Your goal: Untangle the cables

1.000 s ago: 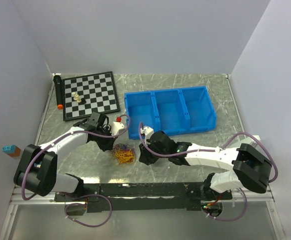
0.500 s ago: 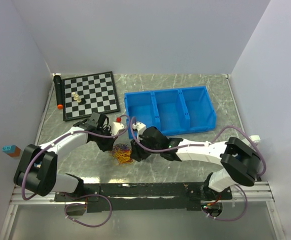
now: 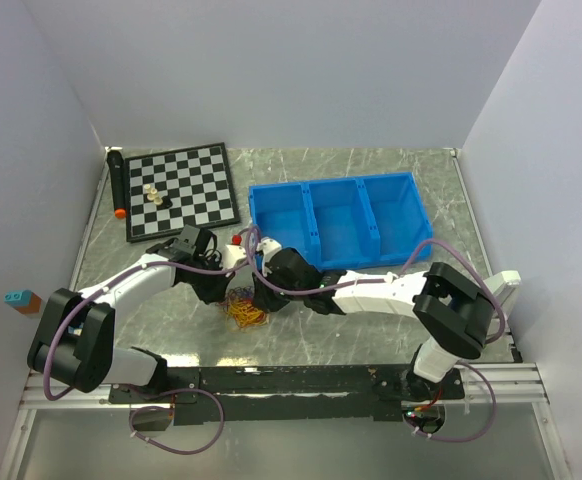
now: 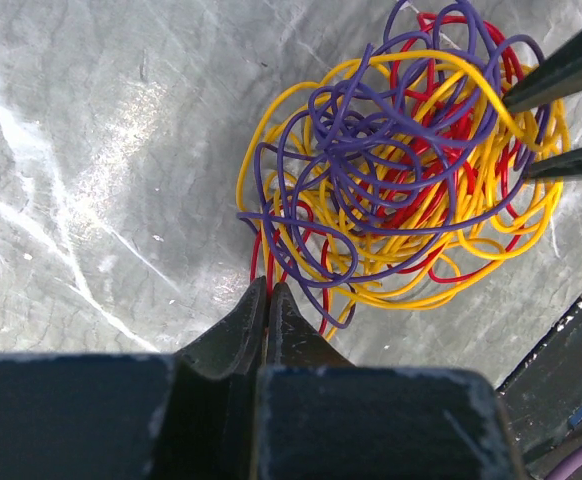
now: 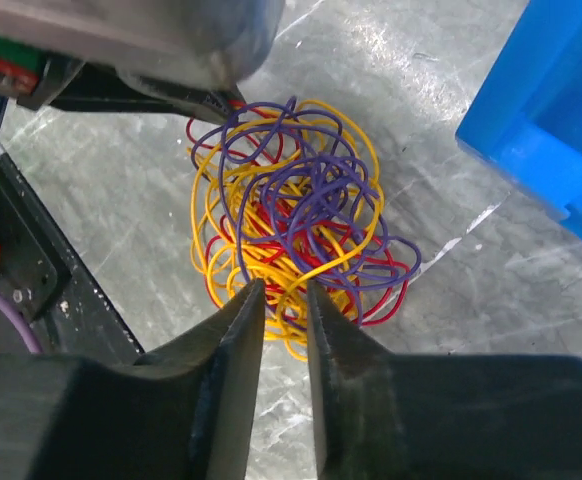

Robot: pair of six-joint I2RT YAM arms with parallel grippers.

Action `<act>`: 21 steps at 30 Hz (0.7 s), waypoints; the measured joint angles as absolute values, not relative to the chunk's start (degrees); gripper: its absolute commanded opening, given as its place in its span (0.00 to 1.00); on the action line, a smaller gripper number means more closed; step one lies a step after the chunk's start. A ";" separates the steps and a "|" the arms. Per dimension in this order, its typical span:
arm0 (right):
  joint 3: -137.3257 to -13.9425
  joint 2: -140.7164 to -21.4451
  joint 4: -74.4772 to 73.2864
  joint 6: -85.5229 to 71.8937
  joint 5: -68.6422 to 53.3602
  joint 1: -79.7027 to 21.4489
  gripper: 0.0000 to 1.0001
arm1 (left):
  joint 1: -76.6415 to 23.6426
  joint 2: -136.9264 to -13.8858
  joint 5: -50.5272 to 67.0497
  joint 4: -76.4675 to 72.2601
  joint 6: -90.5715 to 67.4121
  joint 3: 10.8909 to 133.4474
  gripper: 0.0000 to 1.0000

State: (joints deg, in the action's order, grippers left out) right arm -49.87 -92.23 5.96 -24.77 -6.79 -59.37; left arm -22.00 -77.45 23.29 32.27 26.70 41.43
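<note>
The cables [image 3: 245, 308] are one tangled ball of thin yellow, red and purple loops on the grey table, between the two grippers. They show in the left wrist view [image 4: 401, 180] and the right wrist view [image 5: 291, 220]. My left gripper [image 4: 267, 285] is shut at the ball's edge, with red strands running into its tips; it sits at the ball's left in the top view [image 3: 219, 290]. My right gripper [image 5: 283, 288] is narrowly open, and yellow strands lie between its fingers at the opposite edge of the ball [image 3: 263, 300]. Its fingers [image 4: 571, 70] show in the left wrist view.
A blue three-compartment bin [image 3: 341, 220] stands just behind and right of the tangle; its corner shows in the right wrist view [image 5: 561, 110]. A chessboard [image 3: 181, 188] with a few pieces and a black marker [image 3: 117, 185] lie at the back left.
My right arm has swung left across the table, and its gripper has reached the tangle. The left arm and the cables have stayed in place.
</note>
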 measured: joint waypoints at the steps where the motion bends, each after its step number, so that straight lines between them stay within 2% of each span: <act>1: -50.17 -92.51 5.96 -25.02 -6.68 -59.37 0.22 | -21.93 -77.45 23.31 32.29 26.70 41.43 0.01; 6: -50.57 -93.06 5.45 -25.93 -5.98 -59.37 0.19 | -21.93 -77.41 23.31 32.36 26.74 41.41 0.01; 10: -50.57 -93.10 4.58 -26.13 -5.50 -59.42 0.04 | -21.93 -77.08 23.57 32.40 26.83 40.97 0.01; 12: -50.57 -93.14 3.95 -26.26 -5.32 -59.53 0.00 | -21.93 -77.01 23.68 32.40 26.87 40.93 0.01; 18: -50.15 -92.12 1.76 -26.55 -3.97 -59.88 0.00 | -21.63 -75.48 23.55 32.82 27.40 40.77 0.01; 21: -47.35 -86.98 -0.73 -26.59 -2.96 -59.92 0.00 | -19.70 -73.84 23.24 33.95 28.32 40.82 0.01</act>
